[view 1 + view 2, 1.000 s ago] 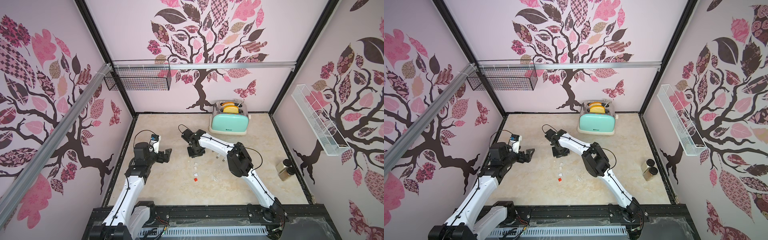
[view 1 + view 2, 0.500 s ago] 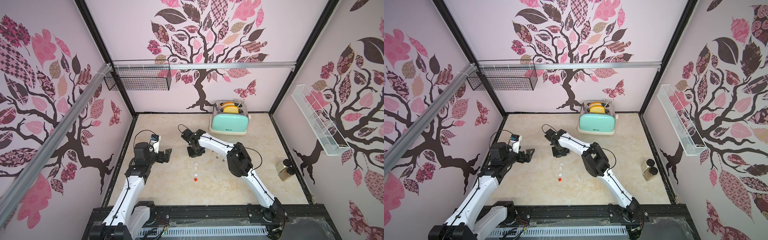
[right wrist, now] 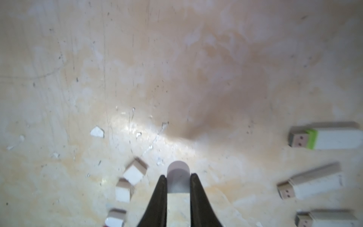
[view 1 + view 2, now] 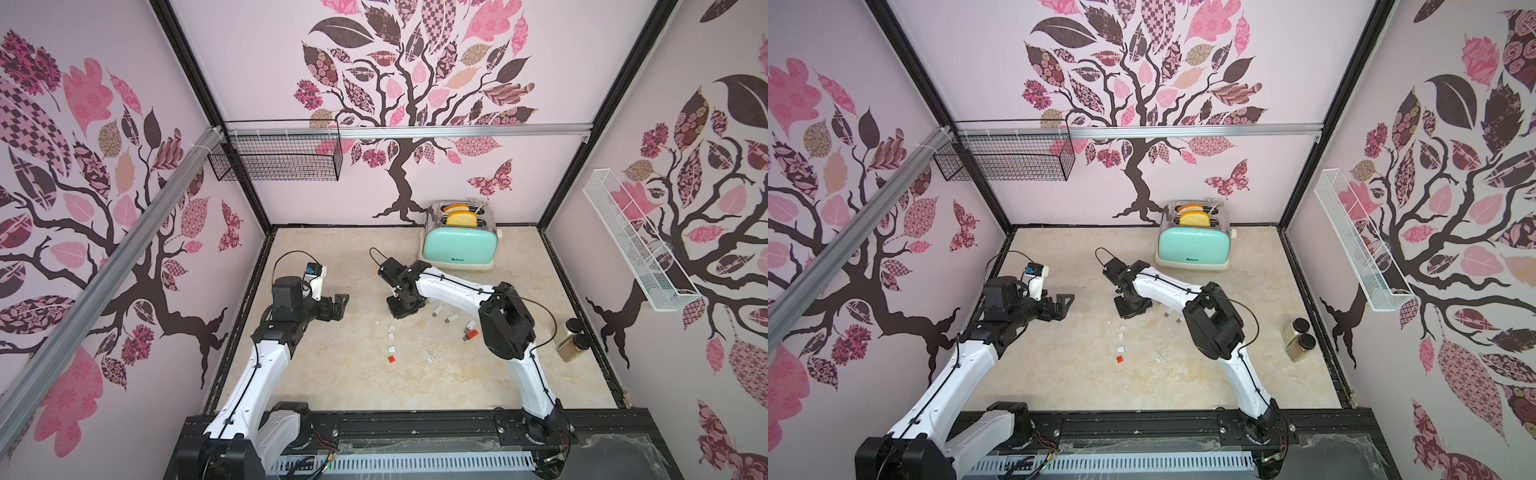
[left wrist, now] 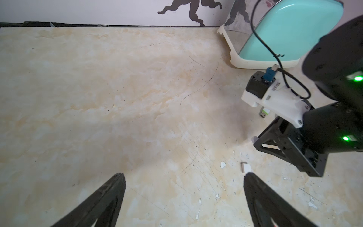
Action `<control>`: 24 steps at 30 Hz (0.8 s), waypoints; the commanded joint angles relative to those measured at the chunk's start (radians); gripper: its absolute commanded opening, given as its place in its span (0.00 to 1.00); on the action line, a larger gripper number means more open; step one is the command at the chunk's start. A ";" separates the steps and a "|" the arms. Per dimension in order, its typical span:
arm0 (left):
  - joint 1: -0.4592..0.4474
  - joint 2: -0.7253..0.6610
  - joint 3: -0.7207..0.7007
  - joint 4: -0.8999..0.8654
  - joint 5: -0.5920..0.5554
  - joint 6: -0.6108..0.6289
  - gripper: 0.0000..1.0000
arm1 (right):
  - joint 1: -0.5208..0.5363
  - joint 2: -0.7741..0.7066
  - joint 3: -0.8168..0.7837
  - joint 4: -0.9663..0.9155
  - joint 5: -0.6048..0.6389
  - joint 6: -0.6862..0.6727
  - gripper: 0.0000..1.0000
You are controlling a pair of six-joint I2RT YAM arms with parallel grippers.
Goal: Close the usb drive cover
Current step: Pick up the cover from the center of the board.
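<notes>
— While the right end effector (image 3: 178, 175) pinches a pale cover (image 3: 178, 167), we see our left end effector (image 5: 184, 174) spread wide.
— We see the green-banded usb drive (image 3: 334, 139) flat on the tabletop (image 3: 176, 59) nearby, its plug pointing toward the loose covers (image 3: 134, 174). The toaster (image 4: 457, 247) holds toast (image 4: 460, 217).

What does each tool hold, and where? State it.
Right tool pinches a pale cover by its sides, rounded end protruding; left tool, open, holds nothing.

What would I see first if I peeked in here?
Probably the mint-green and chrome toaster with yellow toast in it, standing at the back of the marbled beige table. Then the right gripper mid-table, shut on a small white plastic cap, with uncapped white USB sticks lying nearby.
</notes>
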 commanded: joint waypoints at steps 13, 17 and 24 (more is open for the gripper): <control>-0.005 0.261 0.172 0.032 0.392 -0.266 0.94 | -0.013 -0.369 -0.418 0.459 -0.080 -0.232 0.16; -0.005 0.285 0.136 0.083 0.462 -0.290 0.94 | -0.014 -0.414 -0.501 0.562 -0.136 -0.259 0.16; -0.028 0.314 0.112 0.116 0.571 -0.327 0.90 | -0.012 -0.494 -0.652 0.797 -0.228 -0.344 0.16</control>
